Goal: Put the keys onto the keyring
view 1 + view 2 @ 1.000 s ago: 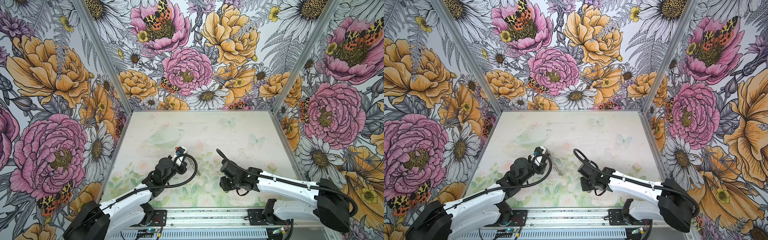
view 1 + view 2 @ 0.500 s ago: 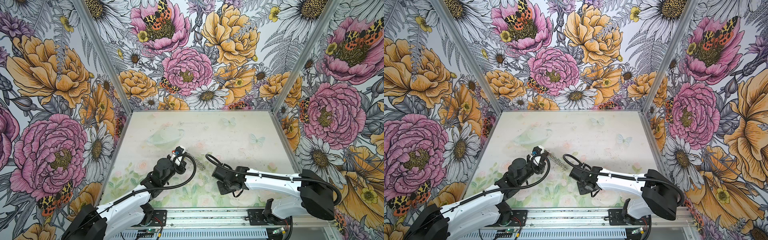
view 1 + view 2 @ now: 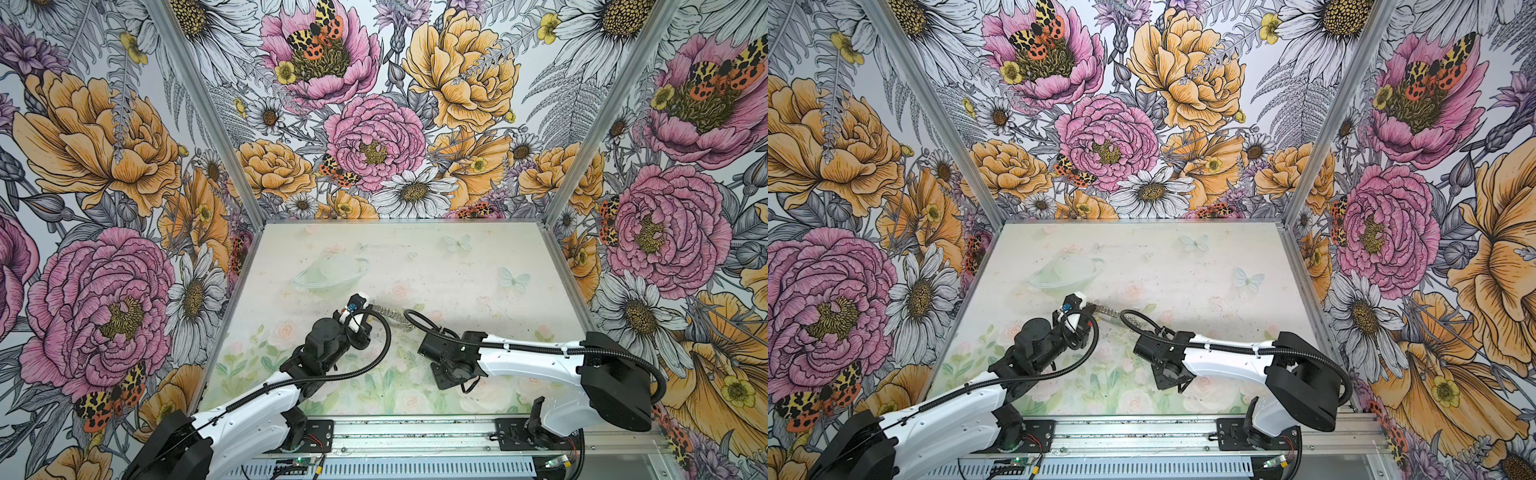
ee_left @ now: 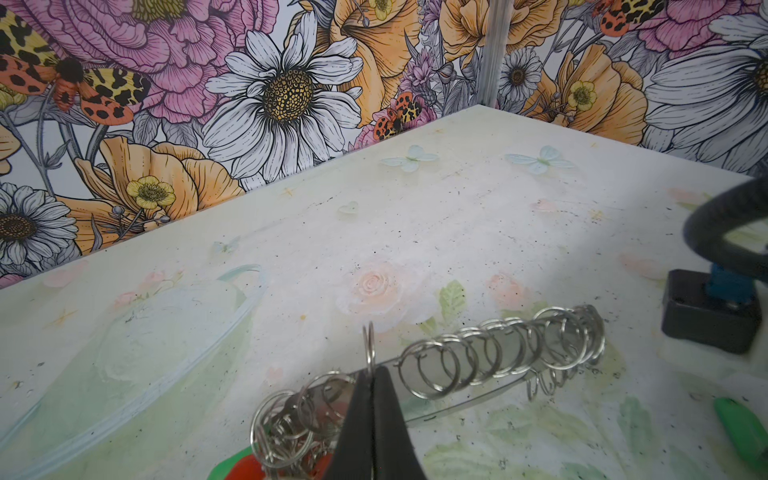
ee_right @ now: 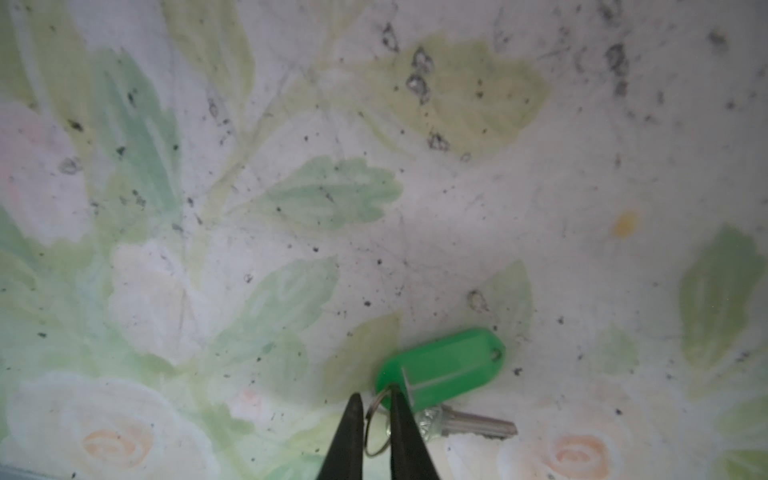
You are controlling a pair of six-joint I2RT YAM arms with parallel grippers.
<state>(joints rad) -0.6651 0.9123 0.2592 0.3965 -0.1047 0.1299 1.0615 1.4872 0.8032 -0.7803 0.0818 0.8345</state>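
Two robot arms work low over a pale flower-printed table (image 3: 457,266), left and right of its middle, in both top views. The left gripper (image 4: 372,376) has its fingers pressed together on the keyring (image 4: 490,365), pinching it at one of the small rings that fringe it and holding it off the table. In a top view the keyring (image 3: 388,311) stretches from that grip toward the right, its free end pointing at the right arm's cable. A red tag (image 4: 245,469) shows under the bunched rings beside the grip.

The green-tagged key (image 5: 440,368) lies flat on the near half of the table, nearer and to the right of the keyring, straight under the right arm, which is plainly the closer one. The right gripper (image 5: 375,397) stands over the key's small ring (image 5: 376,432) with its fingers close on either side of the wire. Whether they already bite cannot be told.

The coming move likely turns on carrying the key far and left, to the keyring's free end.
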